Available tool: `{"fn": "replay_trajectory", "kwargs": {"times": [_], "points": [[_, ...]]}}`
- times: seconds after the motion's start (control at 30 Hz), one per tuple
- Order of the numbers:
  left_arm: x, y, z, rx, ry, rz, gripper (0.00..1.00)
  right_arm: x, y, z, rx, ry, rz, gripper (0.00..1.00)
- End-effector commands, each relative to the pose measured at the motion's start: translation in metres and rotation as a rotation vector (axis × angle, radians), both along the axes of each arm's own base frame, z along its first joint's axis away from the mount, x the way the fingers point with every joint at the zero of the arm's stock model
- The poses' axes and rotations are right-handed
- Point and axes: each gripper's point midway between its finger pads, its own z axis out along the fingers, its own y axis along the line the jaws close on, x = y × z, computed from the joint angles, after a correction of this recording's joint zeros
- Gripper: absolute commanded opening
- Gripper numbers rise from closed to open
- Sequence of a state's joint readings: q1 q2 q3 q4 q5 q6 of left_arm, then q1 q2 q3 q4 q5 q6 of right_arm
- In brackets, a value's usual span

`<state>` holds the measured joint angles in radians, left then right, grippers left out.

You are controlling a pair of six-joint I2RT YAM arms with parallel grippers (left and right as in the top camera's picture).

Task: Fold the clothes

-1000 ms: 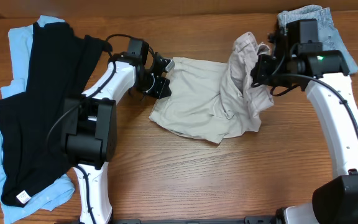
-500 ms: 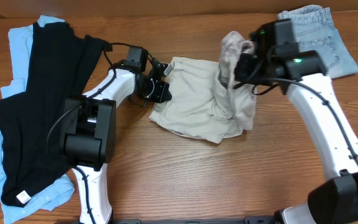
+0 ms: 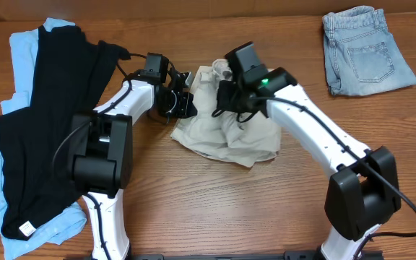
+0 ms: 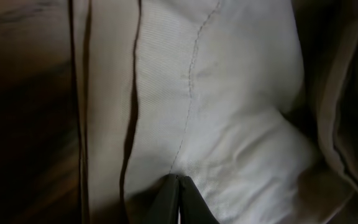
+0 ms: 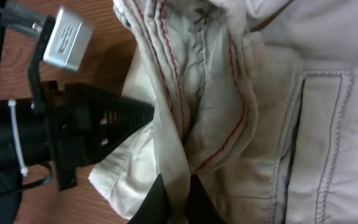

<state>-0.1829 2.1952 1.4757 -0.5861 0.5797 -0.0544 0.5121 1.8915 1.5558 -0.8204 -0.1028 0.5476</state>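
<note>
Rumpled beige shorts (image 3: 226,141) mid-table, red-stitched edge (image 5: 179,81) in a raised fold.

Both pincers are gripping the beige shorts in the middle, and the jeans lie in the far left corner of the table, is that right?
Not quite: the jeans lie in the far right corner, as the overhead view shows. The rest holds: the left pincer and the right pincer both grip the beige shorts in the middle.

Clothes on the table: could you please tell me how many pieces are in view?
4: a black garment at the left, lying on a blue shirt; beige shorts in the middle; jeans at the top right. More may be hidden underneath.
</note>
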Motion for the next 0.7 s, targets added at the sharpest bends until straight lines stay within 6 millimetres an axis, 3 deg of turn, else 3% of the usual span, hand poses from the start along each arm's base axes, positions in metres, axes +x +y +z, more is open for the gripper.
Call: {"fn": "replay_trajectory", "kwargs": {"times": [0.0,0.27,0.3,0.43,0.47,0.6,0.67], "points": [[-0.005,0.018,-0.017,0.067,0.040,0.050,0.04,0.002,0.009,0.013,0.033,-0.021,-0.081,0.04],[-0.004,0.018,-0.017,0.065,0.047,0.065,0.04,0.000,0.024,0.017,0.073,-0.022,-0.274,0.04],[-0.004,0.018,-0.017,0.065,0.047,0.065,0.04,0.001,0.028,0.018,0.085,-0.028,-0.274,0.07],[-0.004,0.020,-0.017,0.061,0.059,0.088,0.04,-0.001,0.047,0.024,0.126,-0.049,-0.251,0.51],[-0.003,0.021,-0.017,0.058,0.065,0.100,0.04,-0.001,0.048,0.025,0.128,-0.051,-0.247,0.57],[0.002,0.029,-0.003,0.034,0.094,0.129,0.04,-0.007,0.056,0.037,0.159,-0.046,-0.144,0.69],[0.007,0.039,0.010,0.039,0.109,0.145,0.05,-0.007,0.047,0.048,0.157,-0.049,-0.137,0.70]]}}
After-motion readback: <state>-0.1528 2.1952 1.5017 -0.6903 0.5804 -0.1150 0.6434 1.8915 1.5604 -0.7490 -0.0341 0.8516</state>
